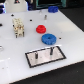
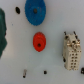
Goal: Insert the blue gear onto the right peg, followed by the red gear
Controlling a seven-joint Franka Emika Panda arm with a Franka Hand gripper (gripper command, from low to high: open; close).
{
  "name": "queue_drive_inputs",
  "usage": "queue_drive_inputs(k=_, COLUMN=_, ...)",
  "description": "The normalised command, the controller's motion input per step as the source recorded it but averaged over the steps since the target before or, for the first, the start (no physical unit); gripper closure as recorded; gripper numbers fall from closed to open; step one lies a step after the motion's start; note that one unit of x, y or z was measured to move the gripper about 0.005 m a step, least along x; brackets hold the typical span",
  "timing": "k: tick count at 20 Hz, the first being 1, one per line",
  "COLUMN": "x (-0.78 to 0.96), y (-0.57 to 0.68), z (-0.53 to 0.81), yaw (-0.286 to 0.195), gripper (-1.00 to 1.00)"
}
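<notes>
Gears lie loose: blue gear (image 1: 48,38) and red gear (image 1: 40,28) near right peg (image 1: 51,51). Gripper barely in view; you can't tell its opening.

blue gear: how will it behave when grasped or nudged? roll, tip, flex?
The blue gear lies flat on the white table, so it probably won't roll or tip; a nudge would likely slide it. It looks like moulded plastic, likely stiff and light. Its toothed rim, seen in the wrist view, should give some grip, though the plastic may be slick.
</notes>
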Motion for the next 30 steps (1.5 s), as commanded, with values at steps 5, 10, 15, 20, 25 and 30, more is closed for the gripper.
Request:
queue_drive_inputs(k=5, x=-0.12, y=0.43, z=-0.36, yaw=0.0, gripper=-1.0)
queue_drive_inputs(k=10, x=-0.08, y=0.38, z=-0.45, yaw=0.0, gripper=-1.0)
queue_drive_inputs(k=15, x=0.0, y=0.29, z=-0.53, yaw=0.0, gripper=-1.0)
queue_drive_inputs(k=20, x=-0.11, y=0.17, z=-0.52, yaw=0.0, gripper=-1.0)
queue_drive_inputs(k=25, x=-0.23, y=0.02, z=-0.47, yaw=0.0, gripper=-1.0)
queue_drive_inputs(k=30, x=-0.3, y=-0.07, z=-0.45, yaw=0.0, gripper=-1.0)
